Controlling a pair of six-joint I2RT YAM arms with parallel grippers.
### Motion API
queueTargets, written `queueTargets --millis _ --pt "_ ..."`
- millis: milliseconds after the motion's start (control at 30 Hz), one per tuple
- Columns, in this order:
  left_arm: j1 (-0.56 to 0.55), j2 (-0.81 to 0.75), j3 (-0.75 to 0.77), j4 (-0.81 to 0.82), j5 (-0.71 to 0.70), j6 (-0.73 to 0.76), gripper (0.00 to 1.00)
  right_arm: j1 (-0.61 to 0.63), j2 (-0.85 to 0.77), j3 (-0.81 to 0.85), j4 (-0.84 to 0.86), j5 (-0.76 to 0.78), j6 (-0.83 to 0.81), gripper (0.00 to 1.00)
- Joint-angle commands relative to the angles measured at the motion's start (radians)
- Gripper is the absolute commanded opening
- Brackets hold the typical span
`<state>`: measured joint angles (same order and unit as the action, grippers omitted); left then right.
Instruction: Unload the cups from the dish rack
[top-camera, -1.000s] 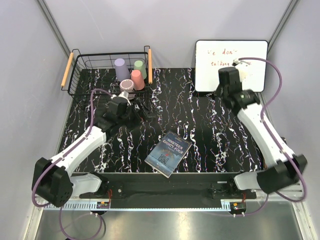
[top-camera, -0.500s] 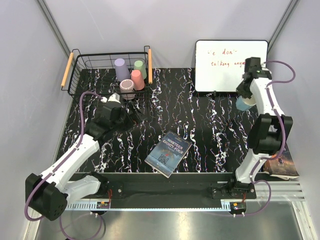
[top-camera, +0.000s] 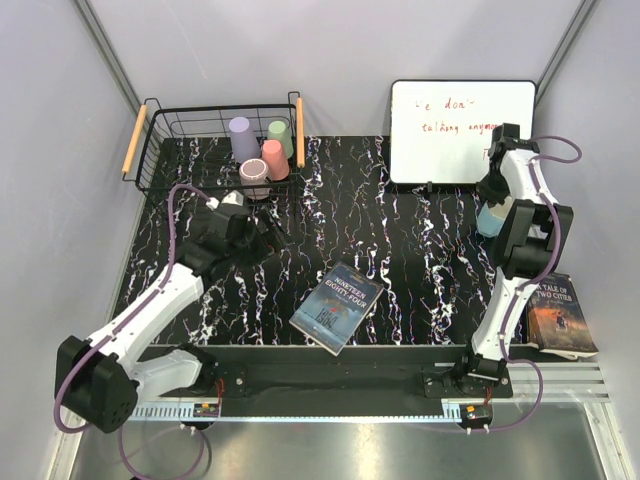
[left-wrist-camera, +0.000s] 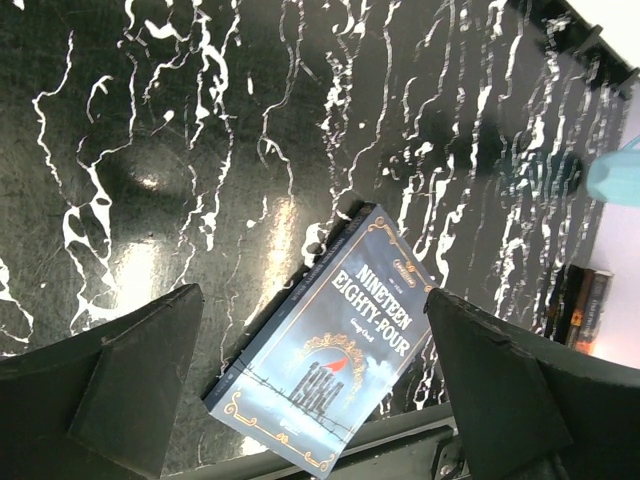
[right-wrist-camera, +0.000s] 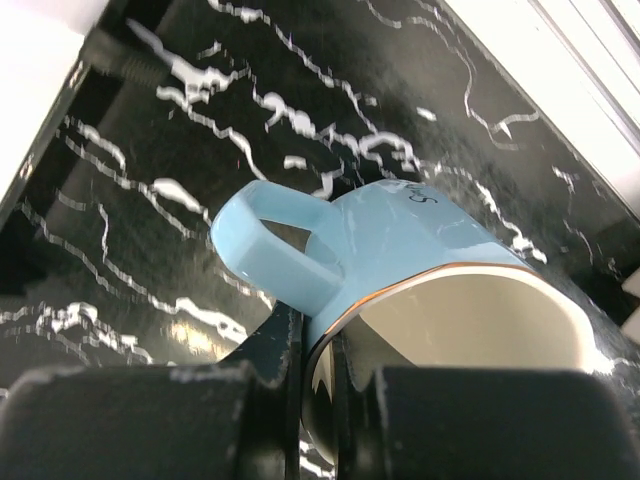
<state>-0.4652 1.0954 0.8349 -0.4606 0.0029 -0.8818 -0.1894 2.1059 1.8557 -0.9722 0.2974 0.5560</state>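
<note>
The dish rack (top-camera: 150, 175), a black wire basket with wooden handles, stands at the back left. It holds a lilac cup (top-camera: 241, 137), a pale green cup (top-camera: 281, 136), a salmon pink cup (top-camera: 274, 158) and a dusty mauve cup (top-camera: 254, 176). My right gripper (top-camera: 493, 200) (right-wrist-camera: 320, 340) is shut on the rim of a light blue cup (top-camera: 491, 217) (right-wrist-camera: 420, 250) with a handle, low over the table's right side by the whiteboard. My left gripper (top-camera: 266, 236) (left-wrist-camera: 310, 295) is open and empty, just in front of the rack.
A whiteboard (top-camera: 460, 125) leans at the back right. A "Nineteen Eighty-Four" book (top-camera: 338, 307) (left-wrist-camera: 340, 370) lies at the front centre, below my left fingers. A second book (top-camera: 560, 315) lies at the right front edge.
My right arm has folded back and swung right, carrying the light blue cup to the right side by the whiteboard. My left gripper has drawn back a little from the rack.
</note>
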Motion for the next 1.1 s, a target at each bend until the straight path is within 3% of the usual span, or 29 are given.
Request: queueTargets --millis 0,433,500,533,633,900,1067 --pt "-0.001 0.023 0.012 0.013 -0.023 0.021 0.99 -0.025 0.038 0.112 0.009 0.052 -0.027 0.0" --pt "-0.006 0.066 0.026 0.002 -0.037 0.027 0.99 -0.055 0.132 0.16 0.006 0.013 -0.044 0.0" --pt "-0.007 0.064 0.026 0.002 -0.034 0.029 0.99 -0.055 0.108 0.133 0.018 0.002 -0.044 0.08" --pt "-0.009 0.064 0.026 0.002 -0.032 0.03 0.99 -0.055 0.098 0.123 0.021 -0.006 -0.042 0.2" --pt "-0.015 0.052 0.024 0.0 -0.029 0.038 0.99 -0.055 0.063 0.097 0.036 -0.024 -0.045 0.32" --pt "-0.027 -0.008 0.006 -0.003 -0.043 0.038 0.99 -0.055 -0.017 0.047 0.061 -0.027 -0.045 0.44" --pt "-0.032 -0.042 0.004 -0.004 -0.064 0.046 0.99 -0.047 -0.15 0.002 0.144 -0.06 -0.019 0.52"
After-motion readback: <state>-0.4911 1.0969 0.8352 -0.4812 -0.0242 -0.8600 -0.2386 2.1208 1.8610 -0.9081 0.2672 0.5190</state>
